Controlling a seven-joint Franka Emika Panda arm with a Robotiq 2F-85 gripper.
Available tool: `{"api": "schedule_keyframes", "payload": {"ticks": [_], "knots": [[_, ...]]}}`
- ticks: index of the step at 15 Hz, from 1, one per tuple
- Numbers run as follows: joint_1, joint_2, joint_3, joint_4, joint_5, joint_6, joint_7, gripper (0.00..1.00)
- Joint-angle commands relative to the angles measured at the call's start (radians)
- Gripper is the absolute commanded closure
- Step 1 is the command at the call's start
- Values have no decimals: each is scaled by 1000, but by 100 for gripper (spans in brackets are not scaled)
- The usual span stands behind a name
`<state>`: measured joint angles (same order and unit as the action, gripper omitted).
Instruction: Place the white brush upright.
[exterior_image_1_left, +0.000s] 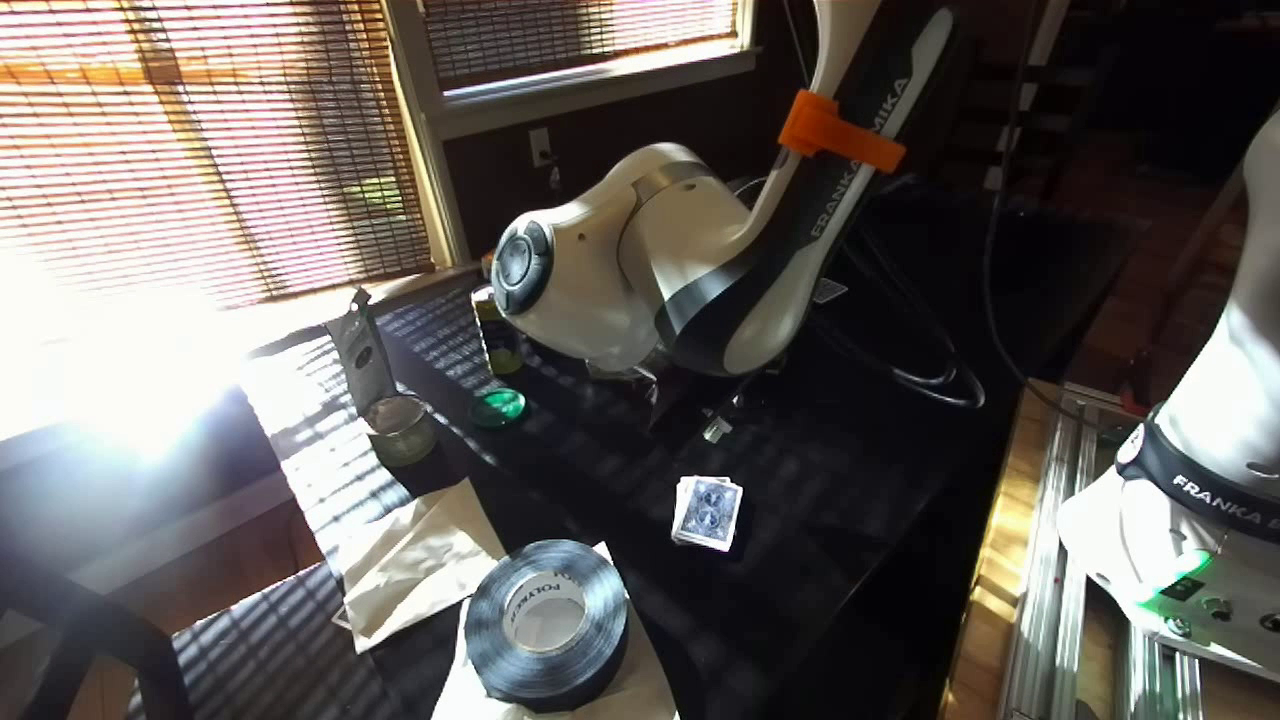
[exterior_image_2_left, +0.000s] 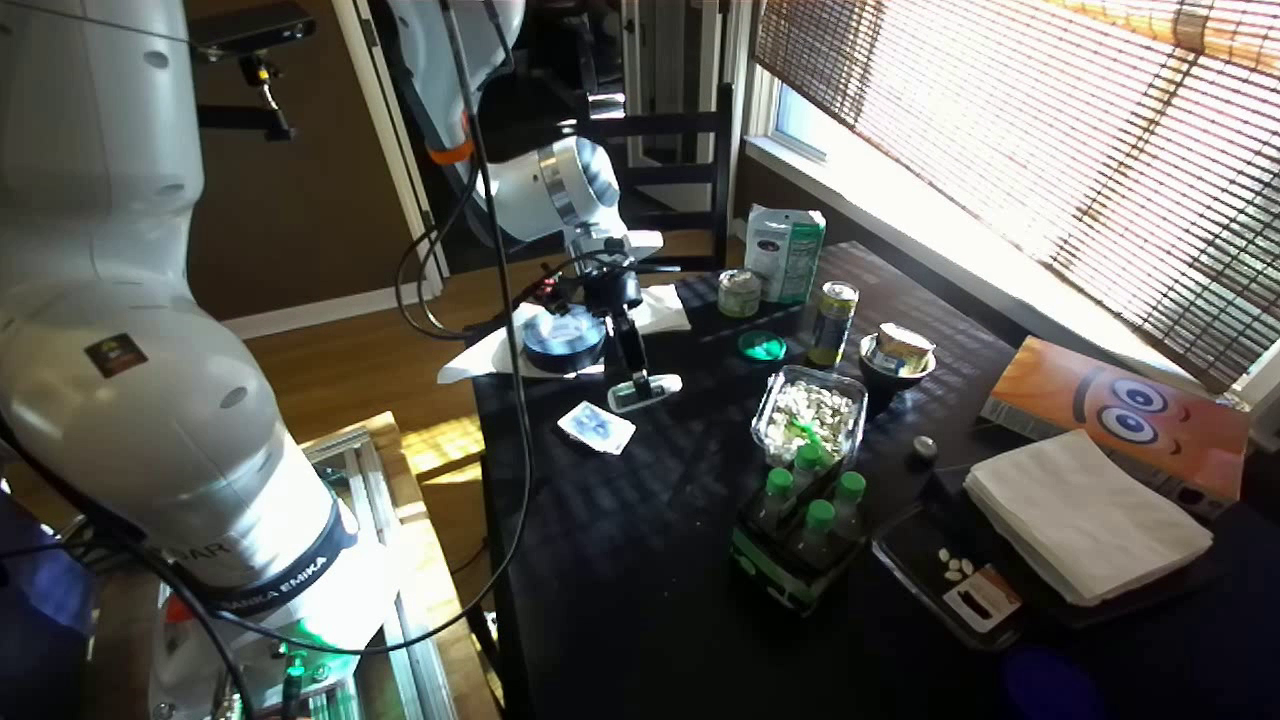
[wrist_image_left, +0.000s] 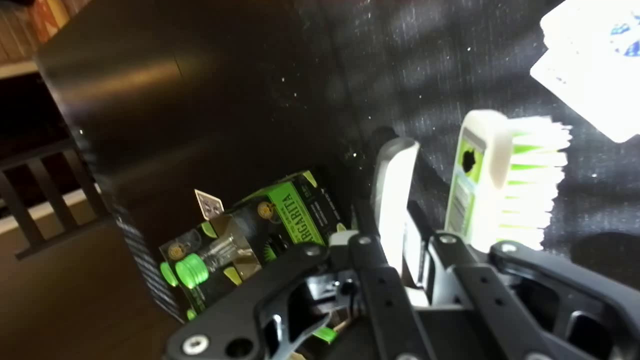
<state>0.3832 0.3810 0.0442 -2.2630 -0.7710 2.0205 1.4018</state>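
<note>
The white brush (wrist_image_left: 482, 175) has a curved white handle, a label on its back and white and green bristles. In the wrist view its handle fills the gap of my gripper (wrist_image_left: 392, 215), which is shut on it. The bristles point sideways toward the right of that view, so the brush is on its side. In an exterior view the brush (exterior_image_2_left: 652, 391) is at the tips of my gripper (exterior_image_2_left: 635, 370), low over the black table. I cannot tell whether it touches the table. In an exterior view the arm (exterior_image_1_left: 700, 280) hides most of the gripper and brush.
A deck of cards (exterior_image_2_left: 597, 427) lies close to the brush. A tape roll (exterior_image_1_left: 545, 625) sits on paper at the table's end. A green-capped bottle carton (exterior_image_2_left: 795, 560), a clear tub (exterior_image_2_left: 810, 412), a can (exterior_image_2_left: 832, 322), a green lid (exterior_image_2_left: 762, 347) and a pouch (exterior_image_2_left: 785, 255) stand around.
</note>
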Motion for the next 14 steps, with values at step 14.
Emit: {"api": "schedule_keyframes", "payload": {"ticks": [14], "knots": [[-11,289,30,243,-67,-380,-149,95]]}}
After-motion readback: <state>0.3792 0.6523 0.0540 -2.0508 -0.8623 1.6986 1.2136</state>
